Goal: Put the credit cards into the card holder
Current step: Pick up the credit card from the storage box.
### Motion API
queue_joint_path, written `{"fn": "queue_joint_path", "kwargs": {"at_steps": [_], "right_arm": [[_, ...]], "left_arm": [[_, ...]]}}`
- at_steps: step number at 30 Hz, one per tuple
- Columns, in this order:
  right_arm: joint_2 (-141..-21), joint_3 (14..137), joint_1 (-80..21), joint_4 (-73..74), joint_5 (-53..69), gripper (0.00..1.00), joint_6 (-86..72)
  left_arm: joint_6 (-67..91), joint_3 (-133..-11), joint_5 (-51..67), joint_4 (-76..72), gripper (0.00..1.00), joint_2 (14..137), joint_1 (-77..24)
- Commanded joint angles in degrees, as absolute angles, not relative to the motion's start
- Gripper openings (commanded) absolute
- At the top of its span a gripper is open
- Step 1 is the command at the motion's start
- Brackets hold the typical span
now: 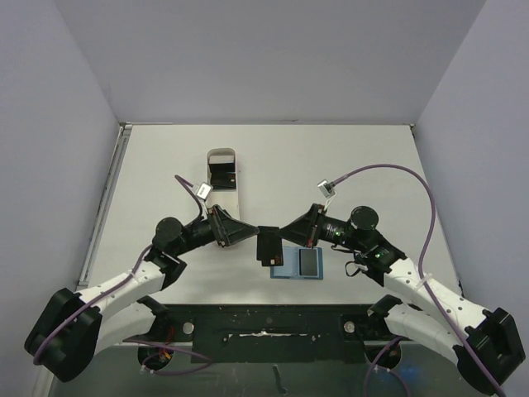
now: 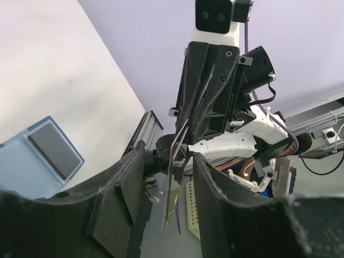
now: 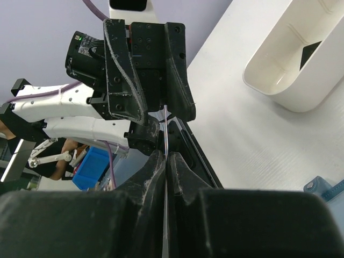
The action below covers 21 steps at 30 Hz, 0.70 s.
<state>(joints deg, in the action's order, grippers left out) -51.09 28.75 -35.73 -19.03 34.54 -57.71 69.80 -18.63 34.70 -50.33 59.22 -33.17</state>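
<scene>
A black credit card (image 1: 270, 246) hangs on edge above the table between both grippers, just left of the teal-blue card holder (image 1: 285, 269). My right gripper (image 1: 287, 231) is shut on this card, which shows edge-on between its fingers (image 3: 166, 129). My left gripper (image 1: 252, 236) is open, its fingers on either side of the thin card (image 2: 173, 177) without touching it. The card holder lies open and flat with another black card (image 1: 308, 262) on its right panel; it also shows in the left wrist view (image 2: 21, 161). A third black card (image 1: 221, 174) stands in the white tray.
The long white oval-ended tray (image 1: 235, 192) lies behind the left gripper and shows in the right wrist view (image 3: 279, 75). The table's near edge with the arm bases runs just below the card holder.
</scene>
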Motion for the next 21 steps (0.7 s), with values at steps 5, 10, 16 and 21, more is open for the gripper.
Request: {"fn": "queue_joint_path", "kwargs": {"at_steps": [5, 10, 16, 21], "right_arm": [[-52.22, 28.47, -36.19, -24.38, 36.62, 0.00, -58.53], [-53.11, 28.46, -36.30, -24.61, 37.03, 0.00, -58.41], [-53.10, 28.50, -36.02, -17.77, 37.67, 0.00, -54.30], [-51.11, 26.85, -34.94, -10.82, 40.16, 0.00, -50.83]], "left_arm": [[69.94, -20.65, 35.06, -57.24, 0.35, 61.68, -33.09], [72.22, -20.39, 36.23, -63.15, 0.03, 63.61, -33.11], [73.49, -19.50, 36.66, -66.18, 0.00, 63.66, -32.73], [72.13, -19.35, 37.43, -64.31, 0.00, 61.75, -31.73]]}}
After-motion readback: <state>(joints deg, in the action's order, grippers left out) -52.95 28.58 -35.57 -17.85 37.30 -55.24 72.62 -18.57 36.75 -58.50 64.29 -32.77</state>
